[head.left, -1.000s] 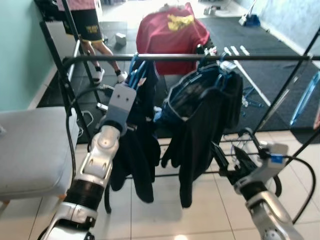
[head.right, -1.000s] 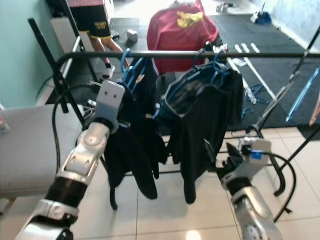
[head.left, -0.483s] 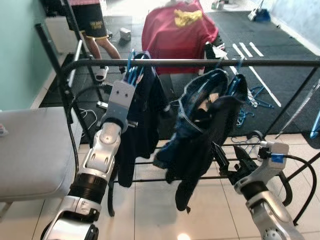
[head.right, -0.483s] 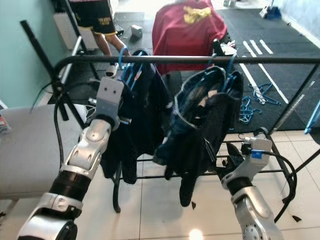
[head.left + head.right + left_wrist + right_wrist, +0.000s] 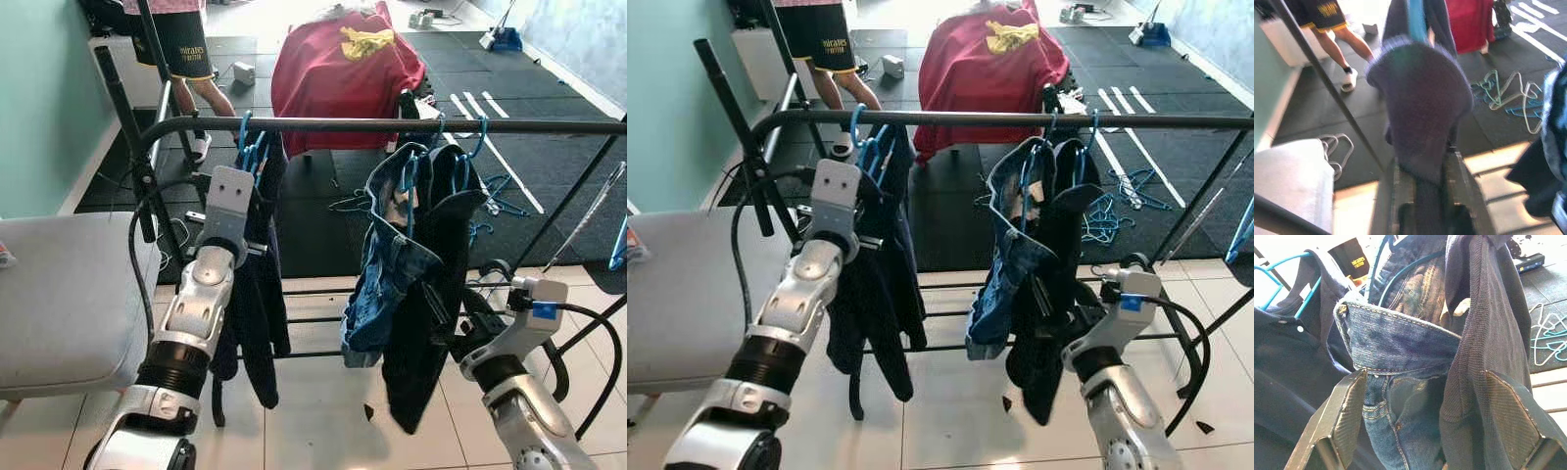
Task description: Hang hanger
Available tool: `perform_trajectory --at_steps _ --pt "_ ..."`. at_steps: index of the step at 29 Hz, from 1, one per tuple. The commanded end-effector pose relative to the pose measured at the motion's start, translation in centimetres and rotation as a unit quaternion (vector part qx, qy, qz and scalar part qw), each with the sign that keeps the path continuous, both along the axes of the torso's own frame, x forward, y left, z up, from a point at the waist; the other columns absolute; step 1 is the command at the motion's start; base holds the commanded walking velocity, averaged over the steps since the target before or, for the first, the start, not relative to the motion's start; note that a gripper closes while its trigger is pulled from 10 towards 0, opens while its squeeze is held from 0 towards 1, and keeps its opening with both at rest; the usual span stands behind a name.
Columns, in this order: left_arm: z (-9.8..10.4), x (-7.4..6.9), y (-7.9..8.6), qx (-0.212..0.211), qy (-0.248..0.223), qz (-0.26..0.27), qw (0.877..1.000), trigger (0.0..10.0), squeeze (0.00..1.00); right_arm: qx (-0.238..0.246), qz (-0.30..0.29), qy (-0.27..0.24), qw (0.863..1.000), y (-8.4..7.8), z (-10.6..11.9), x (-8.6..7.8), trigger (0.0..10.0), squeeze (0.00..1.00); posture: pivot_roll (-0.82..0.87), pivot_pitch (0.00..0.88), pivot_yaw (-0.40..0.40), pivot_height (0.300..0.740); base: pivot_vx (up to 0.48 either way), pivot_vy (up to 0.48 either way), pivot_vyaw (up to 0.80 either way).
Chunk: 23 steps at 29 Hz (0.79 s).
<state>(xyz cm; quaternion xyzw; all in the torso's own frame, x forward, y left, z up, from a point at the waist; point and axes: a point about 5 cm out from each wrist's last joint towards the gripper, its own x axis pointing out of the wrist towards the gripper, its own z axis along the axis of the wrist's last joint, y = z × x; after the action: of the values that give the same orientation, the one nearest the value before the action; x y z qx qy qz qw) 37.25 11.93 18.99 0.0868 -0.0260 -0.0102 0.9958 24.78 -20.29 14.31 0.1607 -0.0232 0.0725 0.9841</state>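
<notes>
Blue hanger point(image 5: 250, 147) hooked over the rail point(image 5: 392, 124), carrying a dark garment point(image 5: 257, 323) — the left gripper point(image 5: 1426, 196) is clamped on that cloth directly below the hook. Right gripper point(image 5: 1435, 426) spread wide, low around the jeans point(image 5: 387, 294).

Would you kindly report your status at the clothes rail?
Left gripper shut on dark garment, its hanger on rail. Right gripper open around jeans. Person beyond rail.

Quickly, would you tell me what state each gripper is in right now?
Left gripper: shut on the dark hanging garment.
Right gripper: open, around blue denim jeans.
</notes>
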Motion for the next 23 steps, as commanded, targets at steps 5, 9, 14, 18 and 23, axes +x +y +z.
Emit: perform_trajectory --at_steps 5,9,14,18,23 --pt "-3.0 -0.8 -0.1 -0.013 0.057 -0.013 0.998 10.0 1.00 0.001 -0.003 0.008 1.000 -0.1 -0.2 -0.2 10.0 0.00 -0.11 0.173 0.031 0.740 0.000 0.000 0.00" --pt "-2.4 -1.1 1.6 -0.012 0.023 0.012 1.000 10.0 1.00 0.002 -0.003 0.008 1.000 -0.2 -0.2 -0.2 10.0 0.00 -0.10 0.177 0.027 0.740 0.000 0.000 0.00" --pt "-1.2 -1.8 4.9 0.007 -0.022 0.066 0.998 10.0 1.00 0.003 -0.002 0.009 1.000 -0.2 -0.2 -0.2 10.0 0.00 -0.10 0.178 0.026 0.740 0.000 0.000 0.00" --pt "-1.7 -2.9 5.7 0.027 -0.020 0.078 0.996 10.0 1.00 0.003 0.000 0.009 1.000 -0.2 -0.2 -0.1 10.0 0.00 -0.09 0.177 0.025 0.740 0.000 0.000 0.00" --pt "-4.2 -4.6 5.8 0.041 0.024 0.071 0.996 10.0 0.00 0.002 0.002 0.008 1.000 -0.2 -0.2 -0.1 10.0 0.00 -0.09 0.177 0.025 0.740 0.000 0.000 0.00"
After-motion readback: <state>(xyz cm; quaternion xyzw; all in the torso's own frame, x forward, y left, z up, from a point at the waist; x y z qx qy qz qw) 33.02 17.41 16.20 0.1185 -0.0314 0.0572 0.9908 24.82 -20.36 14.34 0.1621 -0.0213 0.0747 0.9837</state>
